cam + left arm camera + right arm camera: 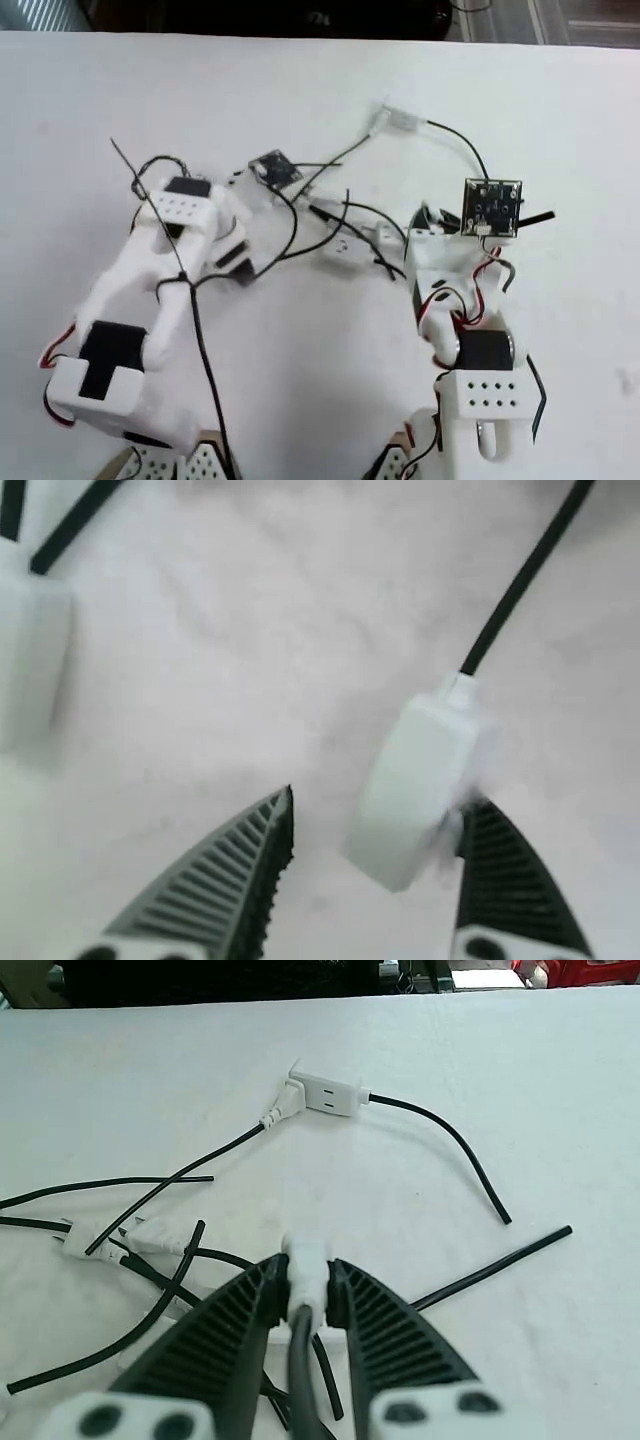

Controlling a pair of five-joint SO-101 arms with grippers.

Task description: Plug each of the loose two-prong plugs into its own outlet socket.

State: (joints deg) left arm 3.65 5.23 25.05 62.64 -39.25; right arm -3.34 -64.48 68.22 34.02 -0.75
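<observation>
White plug sat clenched in the right pincer near the middle of the surface. The left pincer, released, straddled a white corded block, probably its socket. Mating seemed in hand; next would be gripping the block and aligning the prongs.

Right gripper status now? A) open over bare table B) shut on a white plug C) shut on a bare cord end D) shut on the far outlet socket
B: the right gripper pinches a white plug, its black cord trailing back between the fingers; the outlet socket lies farther off, untouched.
</observation>
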